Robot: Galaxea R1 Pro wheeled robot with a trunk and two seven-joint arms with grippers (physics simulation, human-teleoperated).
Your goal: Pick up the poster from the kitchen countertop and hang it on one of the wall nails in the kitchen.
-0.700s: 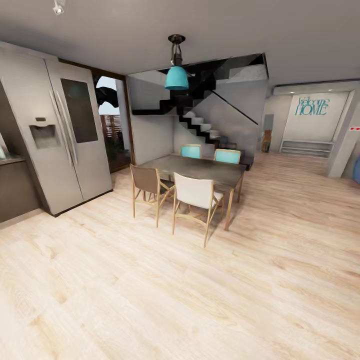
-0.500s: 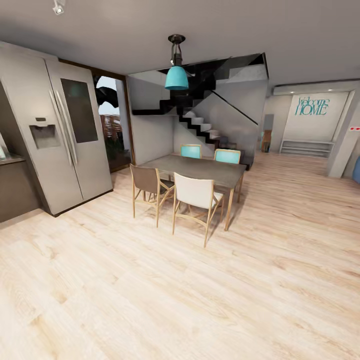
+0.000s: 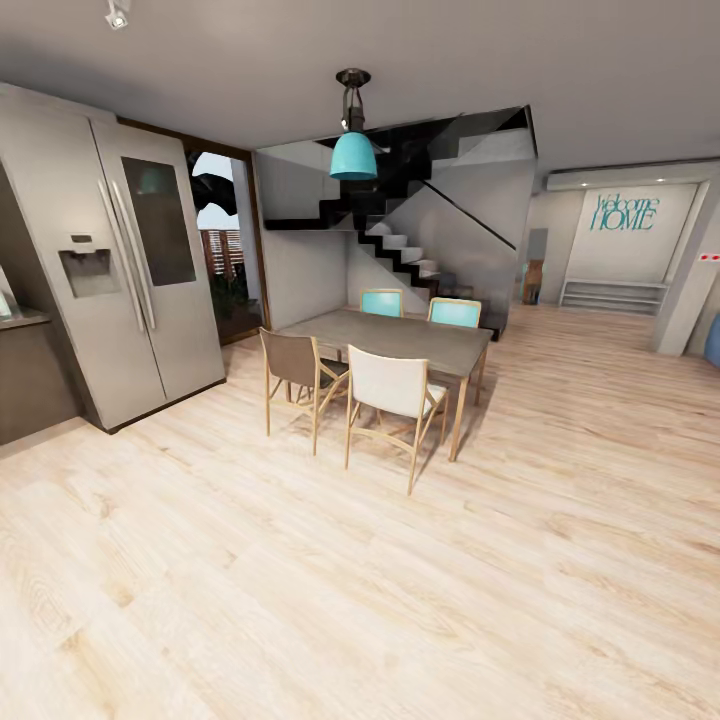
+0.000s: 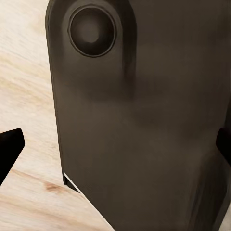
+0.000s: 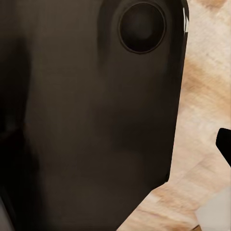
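Ahead, teal wall lettering (image 3: pixel 625 213) reads "Welcome HOME" (beyond the dining table (image 3: pixel 400 338)); whether either gripper is open, I cannot tell.

My left gripper's black fingertip (image 4: pixel 9 147) shows at nine o'clock and another at three o'clock, wide apart. A dark rounded body panel (image 4: pixel 139 125) sits between. My right gripper's black fingertip (image 5: pixel 224 144) is at three o'clock.

Bright even light, soft chair shadows, wide-angle edge stretch, blurry wrist views
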